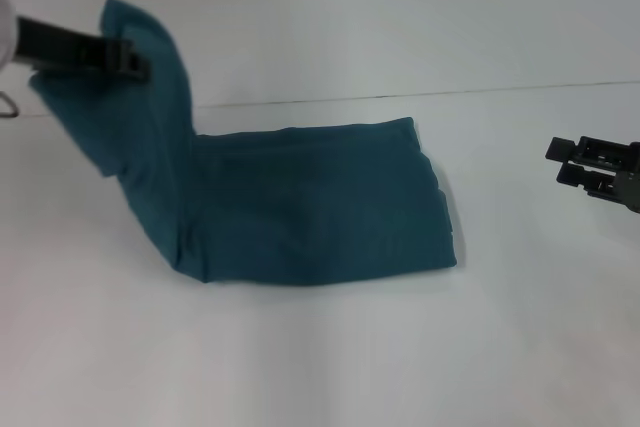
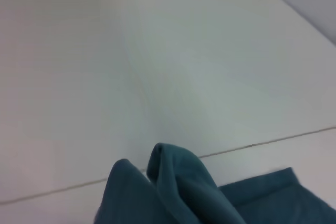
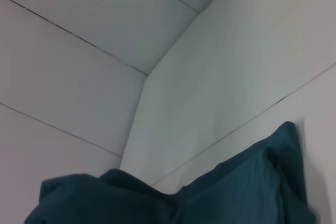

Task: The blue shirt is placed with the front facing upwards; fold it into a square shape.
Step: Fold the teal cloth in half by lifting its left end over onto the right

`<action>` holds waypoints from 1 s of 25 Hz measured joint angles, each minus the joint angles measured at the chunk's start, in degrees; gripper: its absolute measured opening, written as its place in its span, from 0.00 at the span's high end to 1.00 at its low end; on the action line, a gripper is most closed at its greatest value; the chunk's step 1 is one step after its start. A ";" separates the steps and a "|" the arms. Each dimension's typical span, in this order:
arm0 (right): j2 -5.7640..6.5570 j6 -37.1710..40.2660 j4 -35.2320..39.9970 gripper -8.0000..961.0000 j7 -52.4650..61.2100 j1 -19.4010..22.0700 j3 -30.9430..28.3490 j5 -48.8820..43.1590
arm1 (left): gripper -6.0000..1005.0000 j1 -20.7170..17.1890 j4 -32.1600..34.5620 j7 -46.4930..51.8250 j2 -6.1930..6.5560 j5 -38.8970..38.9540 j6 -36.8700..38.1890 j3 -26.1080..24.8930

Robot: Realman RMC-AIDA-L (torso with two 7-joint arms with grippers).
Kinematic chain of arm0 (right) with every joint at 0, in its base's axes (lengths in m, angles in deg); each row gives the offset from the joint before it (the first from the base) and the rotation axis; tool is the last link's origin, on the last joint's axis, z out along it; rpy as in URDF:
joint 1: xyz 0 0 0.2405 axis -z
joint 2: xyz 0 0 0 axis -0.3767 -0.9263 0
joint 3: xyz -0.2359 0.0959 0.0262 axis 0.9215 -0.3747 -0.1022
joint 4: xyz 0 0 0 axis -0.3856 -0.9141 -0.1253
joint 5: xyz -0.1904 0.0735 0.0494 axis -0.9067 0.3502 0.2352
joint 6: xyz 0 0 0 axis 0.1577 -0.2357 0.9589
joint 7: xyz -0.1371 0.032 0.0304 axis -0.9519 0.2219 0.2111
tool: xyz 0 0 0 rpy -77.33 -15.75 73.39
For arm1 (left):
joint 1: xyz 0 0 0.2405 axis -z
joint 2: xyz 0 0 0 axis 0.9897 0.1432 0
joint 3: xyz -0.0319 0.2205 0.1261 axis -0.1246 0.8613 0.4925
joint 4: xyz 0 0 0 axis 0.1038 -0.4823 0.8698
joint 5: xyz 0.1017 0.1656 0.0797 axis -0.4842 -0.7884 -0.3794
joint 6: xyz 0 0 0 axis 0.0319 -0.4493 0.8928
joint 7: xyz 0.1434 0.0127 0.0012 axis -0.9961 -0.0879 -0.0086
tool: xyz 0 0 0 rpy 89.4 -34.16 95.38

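The blue shirt (image 1: 320, 207) lies on the white table (image 1: 330, 347) as a long folded band with its plain teal side up; no print shows. At the upper left, my left gripper (image 1: 135, 59) is shut on the band's left end and holds it raised well above the table, so the cloth hangs down from it in a steep fold. That lifted bunch of blue shirt (image 2: 178, 192) fills the left wrist view's lower part. At the far right, my right gripper (image 1: 572, 162) hovers open, apart from the cloth's right edge. The right wrist view shows the blue shirt (image 3: 236, 187) from that side.
A thin seam line (image 1: 500, 92) runs across the white table behind the shirt. Bare white surface stretches in front of the shirt and to its right. A pale wall corner (image 3: 147, 74) stands behind the table.
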 joint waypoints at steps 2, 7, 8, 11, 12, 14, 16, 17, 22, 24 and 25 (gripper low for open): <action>0.00 0.00 0.00 0.32 0.00 0.01 -0.03 0.00 | 0.85 2.12 0.28 0.64 -0.51 -1.21 0.91 0.61; -0.04 0.00 0.00 0.32 -0.01 0.02 -0.06 0.00 | 0.86 5.37 1.23 2.22 -1.58 -3.77 1.86 3.15; -0.06 -0.02 0.00 0.32 -0.01 0.02 -0.08 0.00 | 0.86 7.19 1.49 3.17 -2.39 -5.56 2.12 5.32; -0.13 -0.04 0.00 0.32 -0.01 0.01 -0.03 0.00 | 0.86 8.79 1.27 3.93 -3.41 -7.90 1.85 8.20; -0.15 -0.05 0.00 0.32 0.00 0.01 -0.02 0.00 | 0.86 9.28 0.82 4.45 -3.75 -8.81 1.54 9.77; -0.20 -0.09 0.00 0.32 0.01 0.00 0.03 0.00 | 0.86 10.25 -0.68 5.99 -3.96 -10.13 0.30 13.49; -0.24 -0.13 0.00 0.32 0.07 -0.06 0.09 0.00 | 0.86 11.49 -2.79 7.87 -3.95 -11.62 -1.56 16.97; -0.26 -0.14 0.00 0.32 0.13 -0.09 0.13 0.00 | 0.86 12.21 -4.00 8.58 -3.95 -12.31 -2.56 18.33; -0.29 -0.19 0.00 0.32 0.31 -0.22 0.31 -0.05 | 0.86 16.14 -10.46 10.34 -4.07 -13.69 -6.51 23.08; -0.33 -0.22 0.00 0.32 0.32 -0.21 0.33 -0.07 | 0.86 17.21 -12.74 11.13 -4.08 -13.71 -8.74 25.55; -0.35 -0.26 0.00 0.32 0.32 -0.21 0.34 -0.07 | 0.86 17.54 -13.58 11.35 -4.09 -13.71 -9.53 26.50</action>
